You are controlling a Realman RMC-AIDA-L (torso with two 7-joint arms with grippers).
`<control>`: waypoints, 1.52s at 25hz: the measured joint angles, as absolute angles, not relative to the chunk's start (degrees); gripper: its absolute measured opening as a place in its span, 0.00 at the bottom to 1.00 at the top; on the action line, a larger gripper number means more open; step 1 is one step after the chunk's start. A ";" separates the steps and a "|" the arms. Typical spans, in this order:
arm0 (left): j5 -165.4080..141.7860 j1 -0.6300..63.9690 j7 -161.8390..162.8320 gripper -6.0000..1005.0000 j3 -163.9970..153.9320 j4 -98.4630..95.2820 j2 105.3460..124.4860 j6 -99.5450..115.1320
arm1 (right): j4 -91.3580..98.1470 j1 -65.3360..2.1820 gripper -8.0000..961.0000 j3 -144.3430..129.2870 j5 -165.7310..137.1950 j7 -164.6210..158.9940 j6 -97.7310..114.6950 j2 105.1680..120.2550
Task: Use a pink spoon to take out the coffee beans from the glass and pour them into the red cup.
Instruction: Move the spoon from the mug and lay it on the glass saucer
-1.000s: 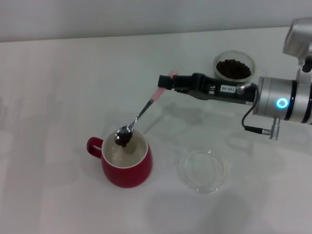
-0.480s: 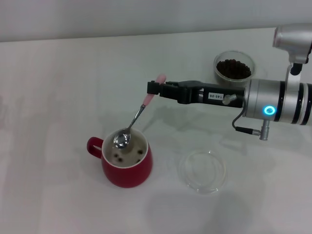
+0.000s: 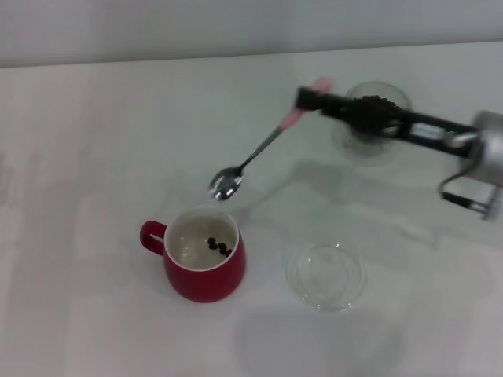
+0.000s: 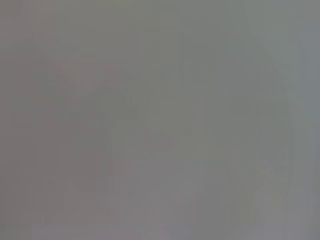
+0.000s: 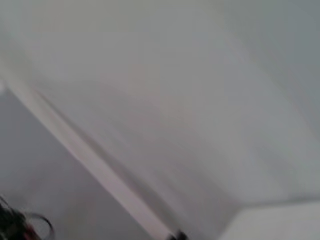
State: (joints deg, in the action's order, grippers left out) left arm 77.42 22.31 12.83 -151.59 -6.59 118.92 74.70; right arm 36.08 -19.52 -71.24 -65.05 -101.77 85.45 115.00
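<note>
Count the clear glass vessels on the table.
2: the glass of beans at the far right, partly behind the right gripper, and an empty shallow dish beside the red cup.

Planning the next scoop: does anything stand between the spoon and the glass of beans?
Nothing visible does. The right claw holds the pink spoon in the air, its bowl empty, between the red cup and the glass. The clear dish lies aside, nearer the robot.
</note>
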 joint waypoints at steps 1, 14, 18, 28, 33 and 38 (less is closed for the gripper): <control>77.42 22.31 12.83 0.75 -151.60 -6.51 118.92 74.70 | 35.90 -18.64 0.16 -69.08 -65.21 -101.82 87.95 114.92; 77.51 22.75 12.83 0.76 -151.61 -6.43 118.70 74.66 | 30.52 -11.06 0.16 -53.05 -77.88 -95.64 96.98 113.84; 77.52 23.13 12.83 0.76 -151.61 -6.41 118.66 74.05 | 28.46 -10.74 0.16 -52.59 -80.47 -94.60 93.59 113.83; 77.52 23.68 12.83 0.75 -151.61 -6.37 118.57 73.23 | 27.31 -11.61 0.16 -53.13 -86.44 -94.86 87.15 114.08; 77.52 23.87 12.83 0.75 -151.62 -6.32 118.56 73.21 | 26.73 -12.26 0.16 -54.02 -87.26 -94.85 85.03 114.19; 77.52 23.94 12.83 0.75 -151.61 -6.32 118.56 73.21 | 26.65 -12.68 0.16 -55.23 -87.33 -94.63 83.71 114.25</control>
State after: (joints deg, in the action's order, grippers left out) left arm 77.52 23.94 12.83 -151.61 -6.32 118.56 73.21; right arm 26.65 -12.68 -55.23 -87.33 -94.63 83.71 114.25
